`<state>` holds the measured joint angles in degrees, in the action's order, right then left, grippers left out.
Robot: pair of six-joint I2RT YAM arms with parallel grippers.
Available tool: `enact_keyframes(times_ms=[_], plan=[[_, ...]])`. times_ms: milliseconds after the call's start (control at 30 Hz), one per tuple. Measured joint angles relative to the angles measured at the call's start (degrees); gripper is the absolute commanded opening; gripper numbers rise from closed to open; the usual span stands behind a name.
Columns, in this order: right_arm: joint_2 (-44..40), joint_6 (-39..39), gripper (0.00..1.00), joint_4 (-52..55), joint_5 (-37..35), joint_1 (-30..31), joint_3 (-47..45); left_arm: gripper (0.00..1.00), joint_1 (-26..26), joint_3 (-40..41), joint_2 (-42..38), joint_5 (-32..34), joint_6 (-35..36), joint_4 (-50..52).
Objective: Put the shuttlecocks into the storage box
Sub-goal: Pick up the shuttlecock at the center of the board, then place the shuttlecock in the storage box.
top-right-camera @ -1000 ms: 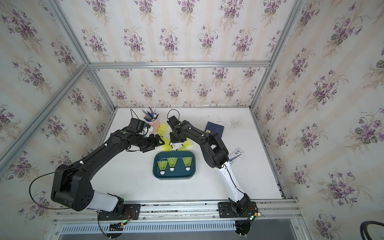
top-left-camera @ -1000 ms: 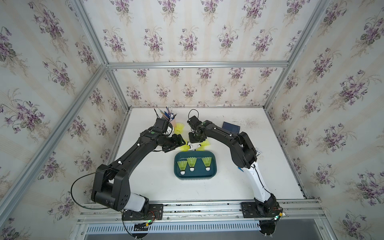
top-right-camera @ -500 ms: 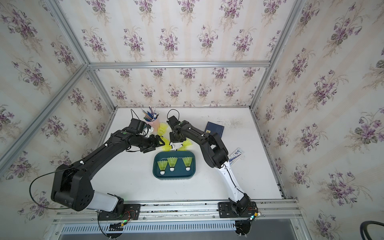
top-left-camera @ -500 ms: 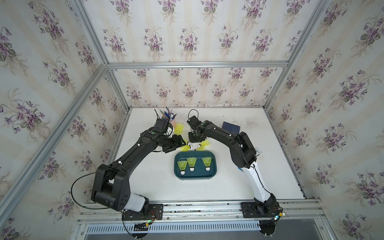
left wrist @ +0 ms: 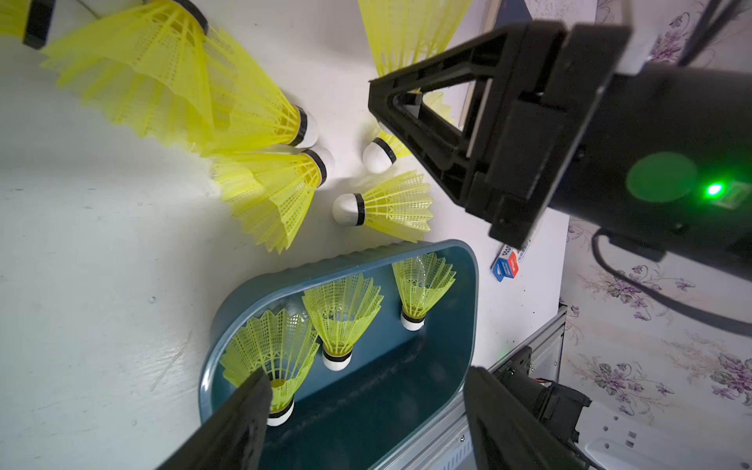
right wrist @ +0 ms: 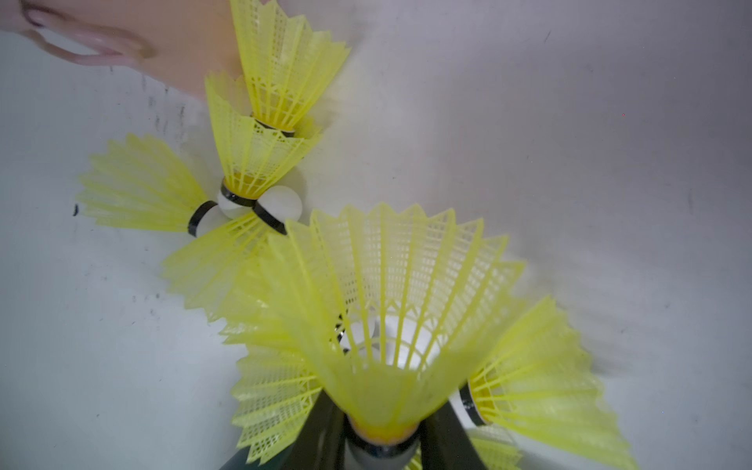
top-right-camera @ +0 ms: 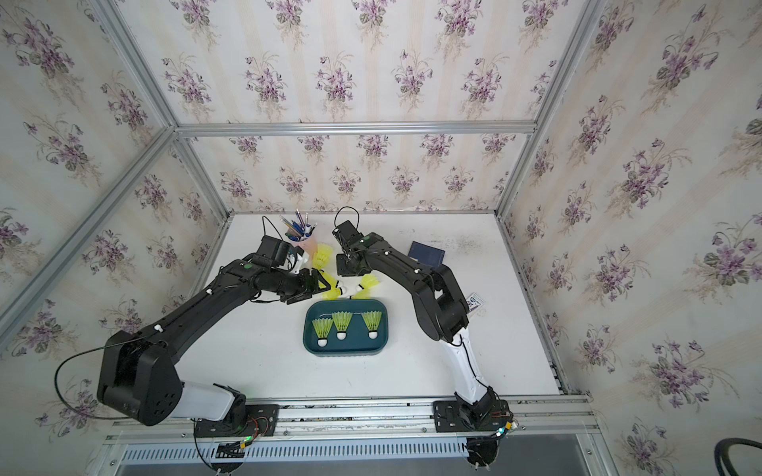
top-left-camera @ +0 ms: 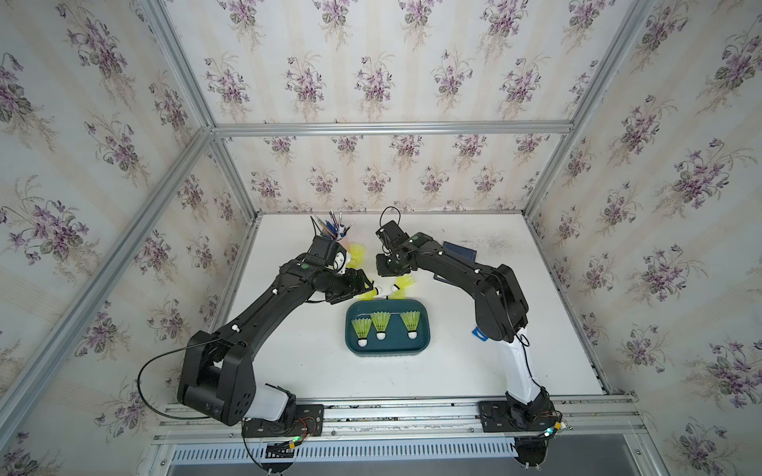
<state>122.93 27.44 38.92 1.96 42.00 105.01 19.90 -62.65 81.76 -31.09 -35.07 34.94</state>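
1. One shallow dark teal plastic storage box (top-left-camera: 387, 354) with rounded corners lies near the middle of the white table (top-left-camera: 309, 362).
2. Three neon yellow-green plastic shuttlecocks (top-left-camera: 380, 323) sit inside it in a row. Their white tips point to 6 o'clock and their skirts to 12.
3. One held shuttlecock (right wrist: 382, 325) is clenched at its white tip by the right gripper (right wrist: 382, 431). Its skirt flares away from the fingers.
4. The loose shuttlecocks (left wrist: 386, 203) lie on the table at the box's 12 o'clock, between the two grippers. At least six show. Some are nested and some skirts overlap, so the exact count stays unclear.
5. The left gripper (left wrist: 368, 378) hangs just beyond the box's 11 o'clock corner with its jaws spread wide and nothing gripped. I cannot tell whether it touches a loose one.
6. One pink pen cup (top-left-camera: 344, 243) stands at 11 o'clock of the box. The pens (top-left-camera: 332, 224) in it are too small to count.
7. One flat navy book (top-right-camera: 426, 255) lies at 1 o'clock, and one small blue, red and white packet (left wrist: 504, 264) lies at 3 o'clock.
8. In both top views the right gripper hides the held shuttlecock. The right arm (top-left-camera: 495, 296) covers part of the book and, in a top view, most of the packet.
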Motion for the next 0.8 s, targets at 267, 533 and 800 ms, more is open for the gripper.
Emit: enact_keyframes(times_ms=[267, 533, 800], plan=[[-10.8, 2.3, 0.22, 0.3, 0.3, 2.4, -8.8, 0.78, 3.0, 1.0, -5.6, 0.3, 0.8, 1.6], [-21.3, 5.6, 0.22, 1.2, 0.9, 6.8, -19.6, 0.78, 7.7, 4.1, -10.7, 1.5, 1.4, 4.7], [-30.0, 9.4, 0.22, 2.1, 1.2, 11.6, -30.3, 0.78, 13.4, 8.8, -15.6, 3.9, 0.1, 5.8]])
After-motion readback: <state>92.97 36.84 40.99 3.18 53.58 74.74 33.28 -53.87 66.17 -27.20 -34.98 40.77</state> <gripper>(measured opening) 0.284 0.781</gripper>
